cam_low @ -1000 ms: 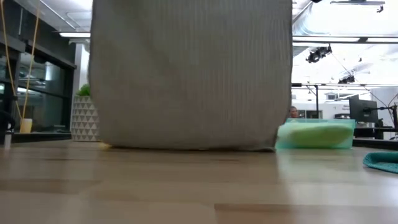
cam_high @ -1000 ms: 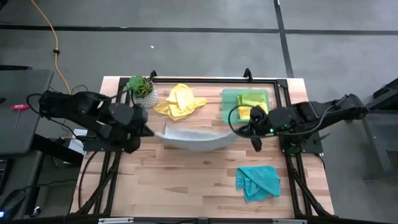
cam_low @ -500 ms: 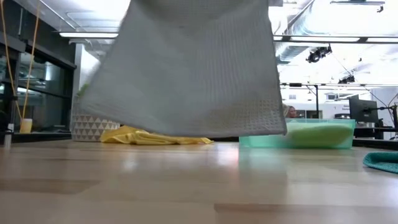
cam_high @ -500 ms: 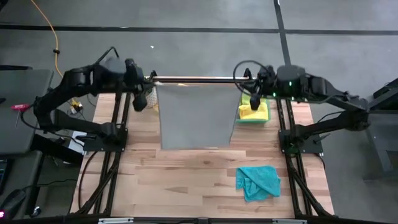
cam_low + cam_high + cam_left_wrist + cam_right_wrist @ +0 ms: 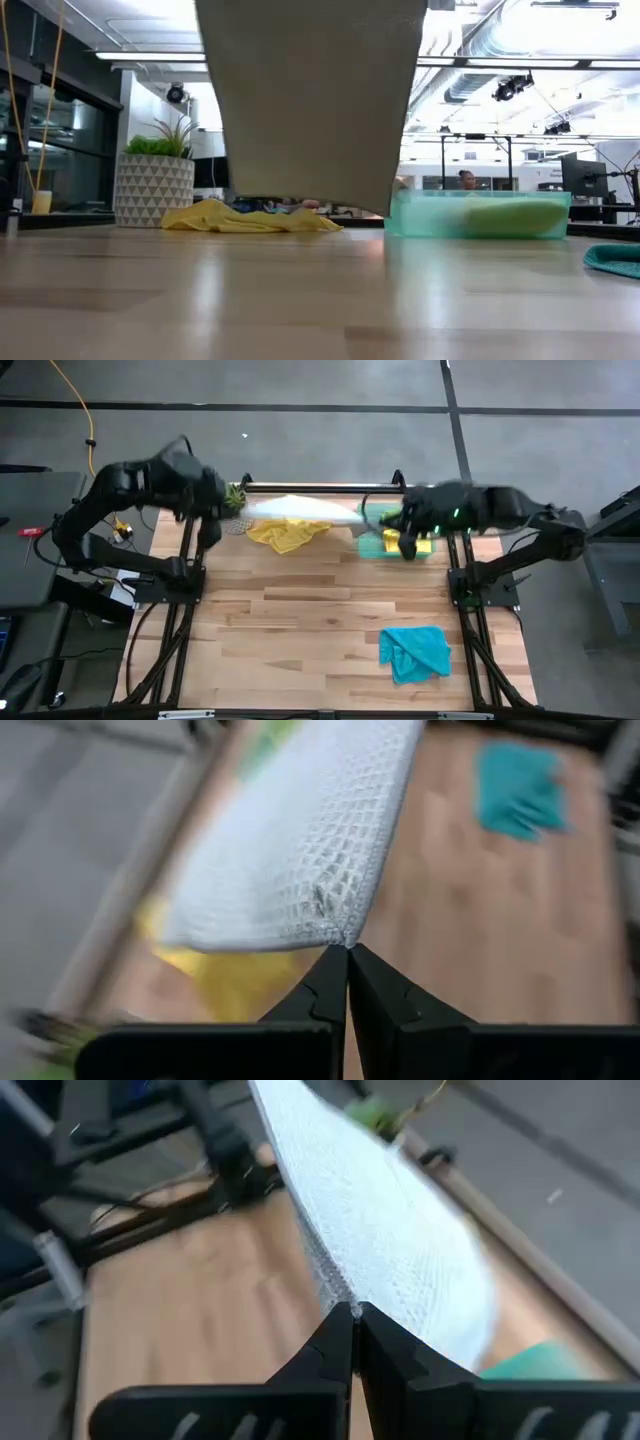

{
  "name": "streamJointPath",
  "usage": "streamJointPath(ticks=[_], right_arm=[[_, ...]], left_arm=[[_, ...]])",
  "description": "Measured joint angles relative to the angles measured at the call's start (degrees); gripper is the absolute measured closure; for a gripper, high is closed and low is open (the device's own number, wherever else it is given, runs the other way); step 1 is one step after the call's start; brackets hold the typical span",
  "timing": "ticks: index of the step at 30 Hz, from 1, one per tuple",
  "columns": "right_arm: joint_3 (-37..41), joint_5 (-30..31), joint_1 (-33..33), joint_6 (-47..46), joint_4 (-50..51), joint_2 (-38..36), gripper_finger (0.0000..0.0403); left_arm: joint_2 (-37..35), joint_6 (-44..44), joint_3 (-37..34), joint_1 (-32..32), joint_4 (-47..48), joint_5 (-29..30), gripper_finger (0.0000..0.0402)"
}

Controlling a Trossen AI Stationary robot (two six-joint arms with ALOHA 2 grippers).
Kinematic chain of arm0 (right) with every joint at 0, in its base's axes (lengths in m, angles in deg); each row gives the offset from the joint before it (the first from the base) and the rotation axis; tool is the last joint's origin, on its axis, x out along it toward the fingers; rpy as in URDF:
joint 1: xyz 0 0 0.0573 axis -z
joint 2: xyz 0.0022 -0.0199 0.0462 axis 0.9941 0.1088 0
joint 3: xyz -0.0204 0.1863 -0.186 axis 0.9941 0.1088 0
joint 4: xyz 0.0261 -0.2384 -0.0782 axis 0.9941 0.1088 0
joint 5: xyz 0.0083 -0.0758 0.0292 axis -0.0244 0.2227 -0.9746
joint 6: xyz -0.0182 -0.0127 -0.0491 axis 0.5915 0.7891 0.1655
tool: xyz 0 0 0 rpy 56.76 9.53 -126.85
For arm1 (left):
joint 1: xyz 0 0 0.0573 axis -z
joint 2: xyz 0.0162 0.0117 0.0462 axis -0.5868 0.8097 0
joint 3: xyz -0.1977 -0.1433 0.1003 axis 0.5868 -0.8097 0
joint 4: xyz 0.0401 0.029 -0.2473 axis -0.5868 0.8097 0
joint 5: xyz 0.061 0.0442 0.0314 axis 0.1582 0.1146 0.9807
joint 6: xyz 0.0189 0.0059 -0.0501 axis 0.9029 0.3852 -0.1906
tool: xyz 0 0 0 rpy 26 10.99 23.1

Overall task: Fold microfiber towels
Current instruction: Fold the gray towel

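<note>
Wood table [image 5: 300, 620] — L gripper [image 5: 347, 952] & R gripper [image 5: 354, 1312] both pinched tight on grey towel [image 5: 310, 100], prob. clear of table.

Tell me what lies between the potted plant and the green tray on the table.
The crumpled yellow towel lies between the plant and tray, shown in the low view.

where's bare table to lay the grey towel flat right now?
Free: the wide bare wood at the table centre, bordered by the yellow towel at the back and the teal towel front right. Crowded: the back edge, with potted plant, yellow towel and green tray. Both grippers, left and right, hold the grey towel above it.
</note>
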Motion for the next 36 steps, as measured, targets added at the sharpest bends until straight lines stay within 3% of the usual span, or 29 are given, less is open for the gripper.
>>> streamJointPath(ticks=[4,9,13,18,22,28,32,36], right_arm=[[7.8,1.91,-9.3,-10.14,-3.48,0.02,0.0403],[23.41,2.15,-19.89,-24.92,-19.16,0.04,0.0403],[36.33,3.16,-26.4,-36.05,-34.99,2.41,0.0403],[44.75,1.95,-31.31,-47.39,-47.98,10.03,0.0403],[46.15,-2.66,-33.48,-52.3,-57.02,16.69,0.0403],[42.59,-8.49,-32.44,-50.65,-59.75,19.84,0.0403],[41.69,-9.29,-28.52,-45.64,-55.31,17.05,0.0403],[41.7,-7.1,-23.18,-40.7,-46.53,12.81,0.0403]], left_arm=[[-3.15,-14.24,-6.6,13.58,-0.08,0.45,0.0402],[-6.47,-34.24,-19.13,31.51,-6.12,4.83,0.0402],[-6.9,-47.45,-32.37,44.17,-18.86,5.59,0.0402],[-2.71,-61.34,-48.93,54.61,-44.8,7.0,0.0402],[3.7,-71.02,-57.3,60.0,-62.96,8.43,0.0402],[8.87,-77.83,-59.04,63.0,-71.54,7.02,0.0402],[4.33,-76.46,-58.98,61.31,-68.66,11.41,0.0402],[-2.99,-73.25,-58.97,57.88,-57.41,17.95,0.0402]])
